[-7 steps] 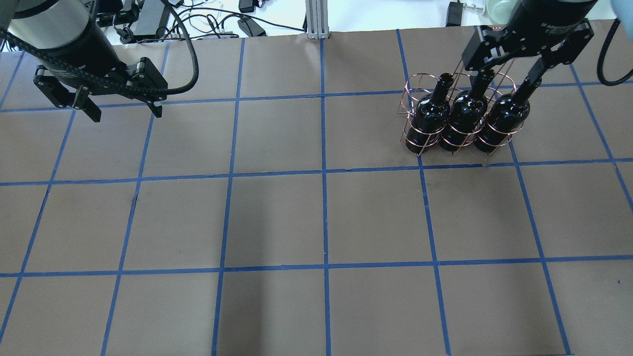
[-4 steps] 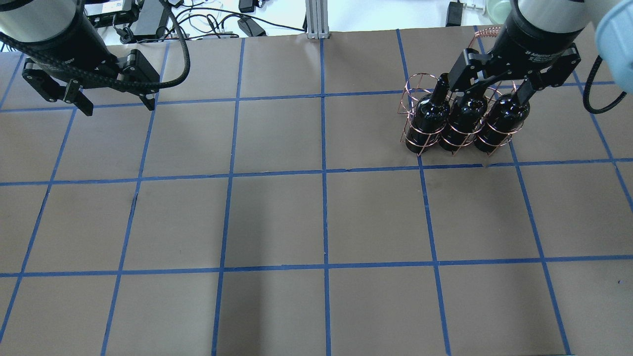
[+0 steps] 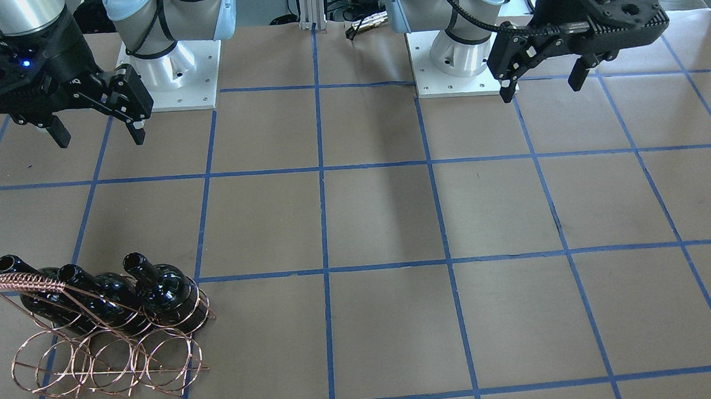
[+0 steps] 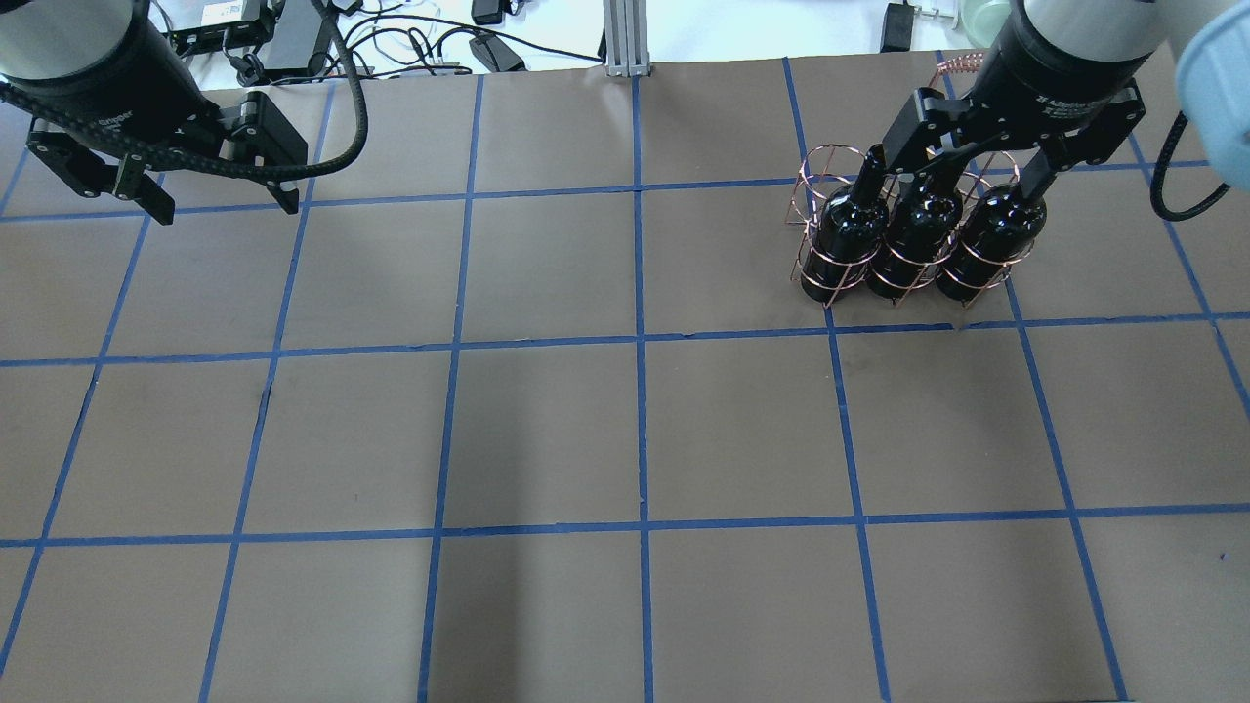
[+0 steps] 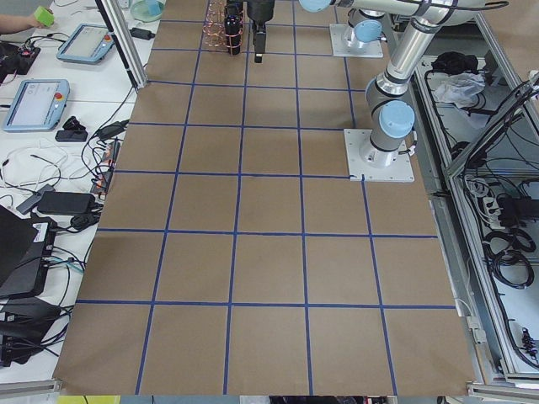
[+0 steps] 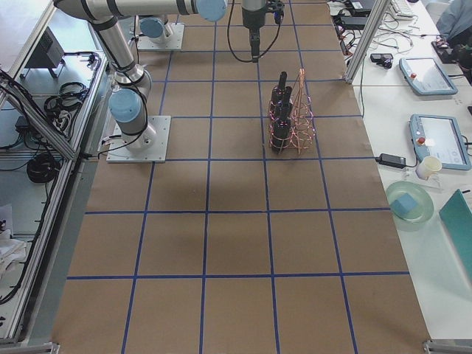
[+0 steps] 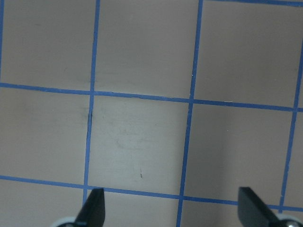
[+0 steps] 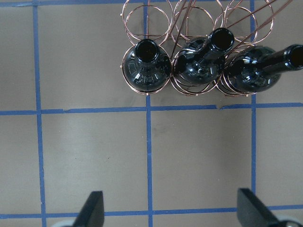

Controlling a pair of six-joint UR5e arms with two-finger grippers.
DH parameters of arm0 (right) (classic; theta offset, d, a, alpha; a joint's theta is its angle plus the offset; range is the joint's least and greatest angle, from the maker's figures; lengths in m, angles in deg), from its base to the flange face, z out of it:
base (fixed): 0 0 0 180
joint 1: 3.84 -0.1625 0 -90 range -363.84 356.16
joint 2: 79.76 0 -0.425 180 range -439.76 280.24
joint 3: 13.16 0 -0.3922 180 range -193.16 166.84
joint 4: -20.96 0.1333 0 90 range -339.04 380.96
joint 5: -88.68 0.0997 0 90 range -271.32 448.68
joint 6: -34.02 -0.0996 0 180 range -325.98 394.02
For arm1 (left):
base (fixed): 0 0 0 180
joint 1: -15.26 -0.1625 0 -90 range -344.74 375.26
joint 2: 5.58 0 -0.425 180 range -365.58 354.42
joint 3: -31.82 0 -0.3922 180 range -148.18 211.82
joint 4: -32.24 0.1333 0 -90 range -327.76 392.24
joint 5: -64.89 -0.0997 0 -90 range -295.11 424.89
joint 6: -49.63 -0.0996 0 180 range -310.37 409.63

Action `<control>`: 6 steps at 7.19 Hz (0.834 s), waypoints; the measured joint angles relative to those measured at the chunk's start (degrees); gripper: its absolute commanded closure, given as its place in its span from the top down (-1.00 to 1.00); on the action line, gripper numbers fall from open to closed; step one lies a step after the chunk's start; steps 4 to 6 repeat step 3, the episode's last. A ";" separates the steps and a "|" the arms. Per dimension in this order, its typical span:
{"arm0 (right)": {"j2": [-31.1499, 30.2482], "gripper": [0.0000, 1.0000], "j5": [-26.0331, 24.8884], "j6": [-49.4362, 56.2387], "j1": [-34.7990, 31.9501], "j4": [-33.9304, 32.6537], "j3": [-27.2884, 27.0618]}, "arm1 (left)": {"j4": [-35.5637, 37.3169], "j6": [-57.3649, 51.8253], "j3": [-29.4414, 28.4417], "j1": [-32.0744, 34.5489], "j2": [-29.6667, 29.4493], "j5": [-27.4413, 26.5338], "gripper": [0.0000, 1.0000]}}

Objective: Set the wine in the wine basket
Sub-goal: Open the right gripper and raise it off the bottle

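Copper-coloured thin wire forms the wine basket [image 3: 109, 371], which stands near the far right corner of the counter [image 4: 547, 430]. Three glossy black glass wine bottles [image 8: 199, 71] stand in its robot-side row of round loops, so placement appears complete. The right end effector [image 3: 101, 138] and left end effector [image 3: 541, 90] are both spread wide, empty and clear of the basket.

White print on right end effector [image 4: 955, 176] housing, far-right corner of desk [image 4: 547, 430]: approx. "2F Adaptive…", rest too small. Left end effector [image 4: 226, 206] housing, far-left corner: "…Gripper", partly hidden. Other print illegible.
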State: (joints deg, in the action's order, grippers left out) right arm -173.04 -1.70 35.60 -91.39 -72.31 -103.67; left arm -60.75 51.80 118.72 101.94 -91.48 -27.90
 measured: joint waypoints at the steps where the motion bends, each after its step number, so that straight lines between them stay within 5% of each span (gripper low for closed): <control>1: 0.00 1.00 0.09 0.01 0.00 -0.05 -0.04 | -0.04 0.16 0.27 0.07 -0.36 1.78 1.00; 6: 0.11 1.00 0.30 0.01 0.00 -0.09 -0.09 | -0.19 0.20 0.78 0.19 -0.46 4.59 1.00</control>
